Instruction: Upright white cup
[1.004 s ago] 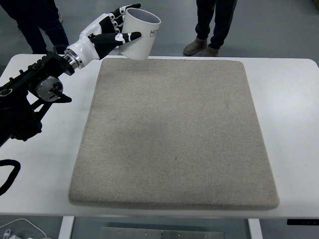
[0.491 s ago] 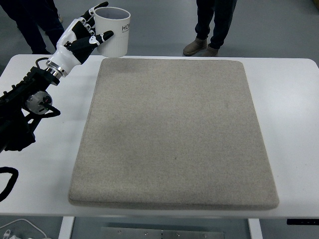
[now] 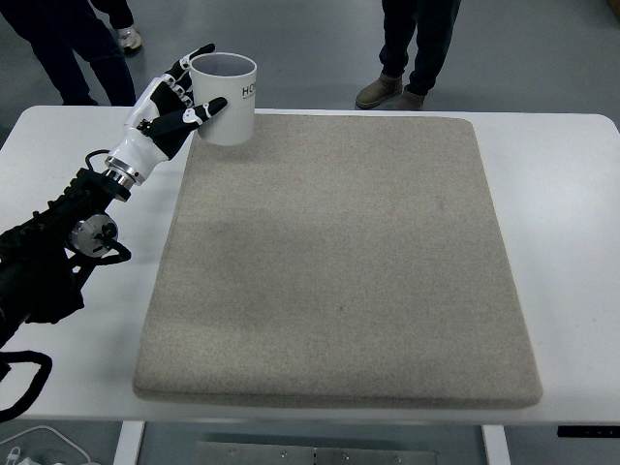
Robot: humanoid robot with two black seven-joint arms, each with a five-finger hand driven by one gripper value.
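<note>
The white cup point(image 3: 231, 102) is held upright, mouth up, above the far left corner of the grey mat point(image 3: 339, 262). My left hand point(image 3: 190, 85) is at the cup's left side and still grasps it. The thumb point(image 3: 211, 105) lies across its front and the fingers point(image 3: 197, 53) reach round behind its rim. The left arm comes in from the left edge over the white table. The right arm is not in view.
The white table point(image 3: 572, 213) shows bare strips to the left and right of the mat. People's legs and shoes point(image 3: 402, 58) stand beyond the far edge. A black cable point(image 3: 24, 373) loops at the near left corner.
The left hand has turned the tilted cup upright and brought it left and lower, above the mat's far left corner.
</note>
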